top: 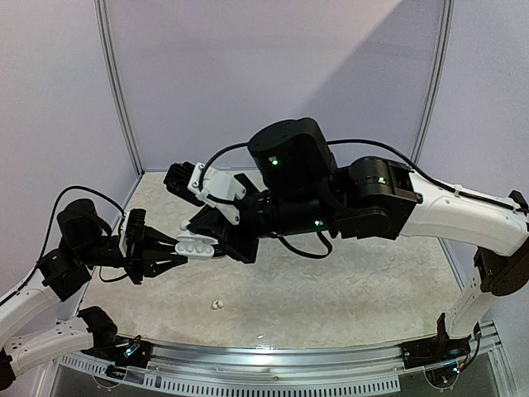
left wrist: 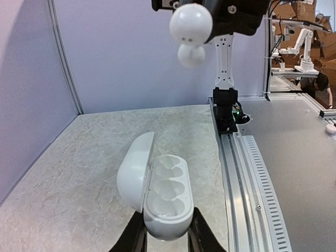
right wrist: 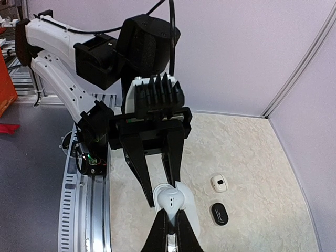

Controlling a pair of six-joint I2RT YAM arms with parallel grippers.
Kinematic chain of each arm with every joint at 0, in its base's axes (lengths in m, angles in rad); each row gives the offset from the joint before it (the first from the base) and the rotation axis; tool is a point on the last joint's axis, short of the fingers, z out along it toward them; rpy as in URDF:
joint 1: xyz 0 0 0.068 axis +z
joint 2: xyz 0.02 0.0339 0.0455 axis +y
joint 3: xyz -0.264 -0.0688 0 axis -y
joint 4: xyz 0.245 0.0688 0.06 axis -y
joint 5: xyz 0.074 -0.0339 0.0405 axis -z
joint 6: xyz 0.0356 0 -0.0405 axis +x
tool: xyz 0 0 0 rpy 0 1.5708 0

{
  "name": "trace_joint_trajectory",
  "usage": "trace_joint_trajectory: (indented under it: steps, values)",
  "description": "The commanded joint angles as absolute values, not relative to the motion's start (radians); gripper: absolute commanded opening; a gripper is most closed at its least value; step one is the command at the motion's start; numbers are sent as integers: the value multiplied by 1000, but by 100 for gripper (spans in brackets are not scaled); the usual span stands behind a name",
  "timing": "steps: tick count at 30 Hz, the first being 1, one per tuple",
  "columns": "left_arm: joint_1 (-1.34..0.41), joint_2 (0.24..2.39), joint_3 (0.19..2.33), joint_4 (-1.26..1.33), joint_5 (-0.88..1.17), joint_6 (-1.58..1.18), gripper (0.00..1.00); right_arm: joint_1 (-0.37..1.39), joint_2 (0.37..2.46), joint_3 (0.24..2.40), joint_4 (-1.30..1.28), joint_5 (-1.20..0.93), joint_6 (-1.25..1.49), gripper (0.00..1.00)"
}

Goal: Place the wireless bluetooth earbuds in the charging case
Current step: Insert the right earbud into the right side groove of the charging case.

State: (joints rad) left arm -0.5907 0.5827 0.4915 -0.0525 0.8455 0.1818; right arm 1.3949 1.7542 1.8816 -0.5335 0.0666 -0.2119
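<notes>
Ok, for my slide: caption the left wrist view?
Left gripper grips the open white charging case; right gripper holds a white earbud above.

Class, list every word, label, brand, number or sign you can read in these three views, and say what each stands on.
No text can be read in any view.
White charging case: plain, no print visible.
White earbud: small dots only, no lettering.
Small white item: a dark mark, too small to read.
Cardboard boxes in the background: too blurred to read.
</notes>
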Motion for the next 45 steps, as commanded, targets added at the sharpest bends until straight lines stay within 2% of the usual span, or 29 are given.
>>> trace_joint_trajectory:
  steps: [1, 9, 31, 41, 45]
  values:
    - [-603, 581, 486, -34, 838, 141, 0, 1397, 1728, 1848, -549, 34, -186, 0]
    - [-603, 578, 462, 82, 868, 27, 0, 1395, 1744, 1847, -624, 48, -187, 0]
    - [-603, 583, 474, 73, 920, 73, 0, 1359, 1816, 1912, -695, 75, -243, 0]
    - [-604, 586, 476, 78, 922, 87, 0, 1359, 1869, 1986, -812, 64, -309, 0]
    - [-604, 583, 476, 81, 919, 85, 0, 1359, 1882, 2003, -834, 74, -333, 7]
